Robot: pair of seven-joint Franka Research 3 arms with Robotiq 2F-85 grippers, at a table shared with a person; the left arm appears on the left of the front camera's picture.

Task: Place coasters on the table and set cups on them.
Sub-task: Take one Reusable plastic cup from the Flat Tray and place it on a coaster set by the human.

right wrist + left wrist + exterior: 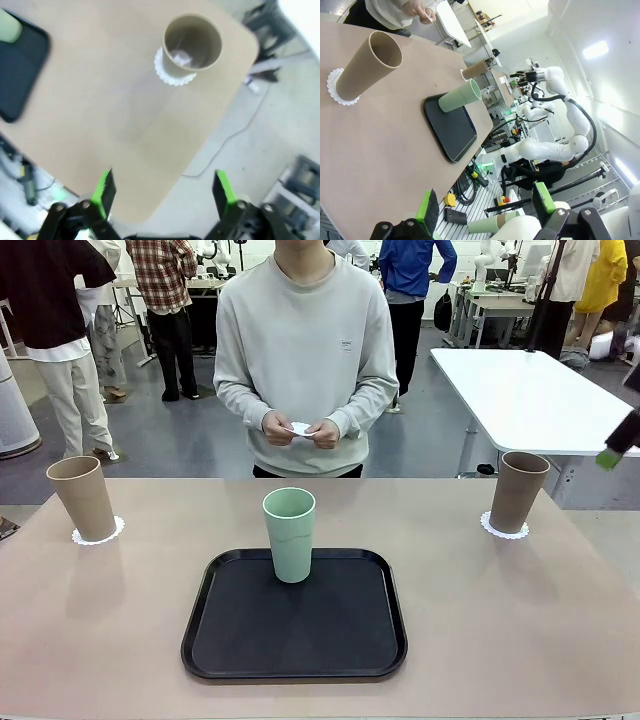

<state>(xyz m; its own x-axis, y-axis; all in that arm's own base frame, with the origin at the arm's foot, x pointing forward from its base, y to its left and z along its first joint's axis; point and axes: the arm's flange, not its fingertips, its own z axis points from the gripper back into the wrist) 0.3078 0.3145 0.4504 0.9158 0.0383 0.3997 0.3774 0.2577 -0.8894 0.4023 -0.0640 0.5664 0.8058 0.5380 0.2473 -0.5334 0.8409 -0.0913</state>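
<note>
Your left claw (485, 201) and right claw (164, 186) gaped wide and empty, left tan cup (83, 497) and right tan cup (518, 490) sat on coasters (112, 532) near the counter's (500, 620) side edges, mint cup (289, 533) on the centre tray (294, 640), bare surface between.

Matte mint cup (289, 532), smooth black plastic tray (300, 630), matte beige table (500, 610)

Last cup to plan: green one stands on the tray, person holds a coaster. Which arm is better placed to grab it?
Likely right. The open right hand hovers over the table beside the right tan cup, tray in view; the open left hand hangs beyond the table's edge.
</note>
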